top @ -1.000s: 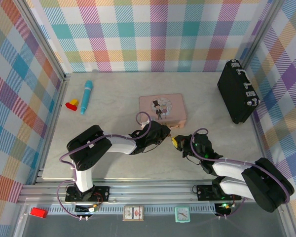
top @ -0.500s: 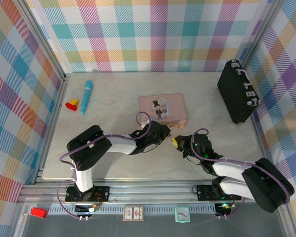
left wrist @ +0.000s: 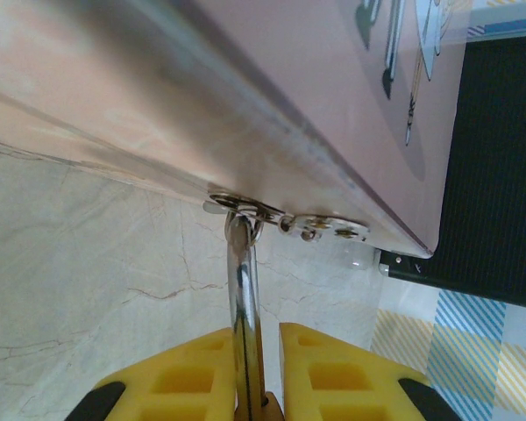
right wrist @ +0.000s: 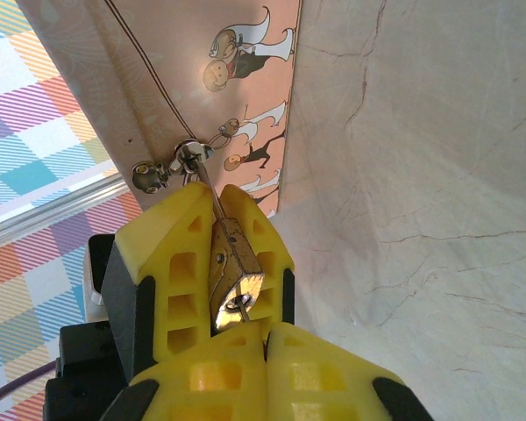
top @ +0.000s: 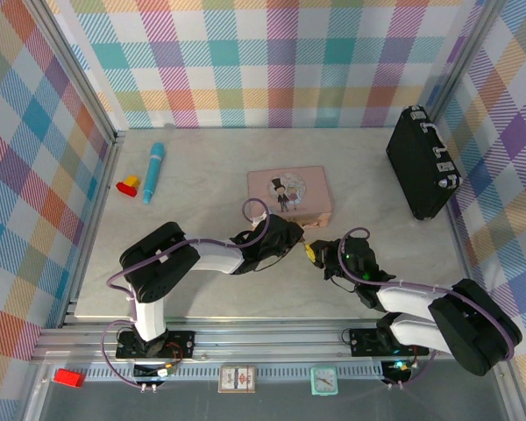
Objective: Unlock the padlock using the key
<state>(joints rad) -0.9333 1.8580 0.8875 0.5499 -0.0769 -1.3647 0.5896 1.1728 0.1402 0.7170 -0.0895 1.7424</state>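
The small brass padlock (right wrist: 232, 267) hangs by its chrome shackle (left wrist: 242, 281) from the hasp (left wrist: 245, 209) on the front of the pink tin (top: 288, 193). My left gripper (left wrist: 256, 340) is shut on the padlock, its yellow fingers (right wrist: 171, 281) on either side of the body. My right gripper (right wrist: 267, 329) meets it from the right, just in front of the tin, and is shut on the key (right wrist: 242, 306). The key's thin shaft enters the keyhole in the padlock's underside. In the top view the two grippers (top: 291, 239) (top: 320, 253) touch tip to tip and hide the padlock.
A black case (top: 423, 162) stands at the back right near the wall. A blue tube (top: 152, 172) and yellow-and-red blocks (top: 127, 185) lie at the far left. The checked walls enclose the marble table (top: 210, 289) on three sides.
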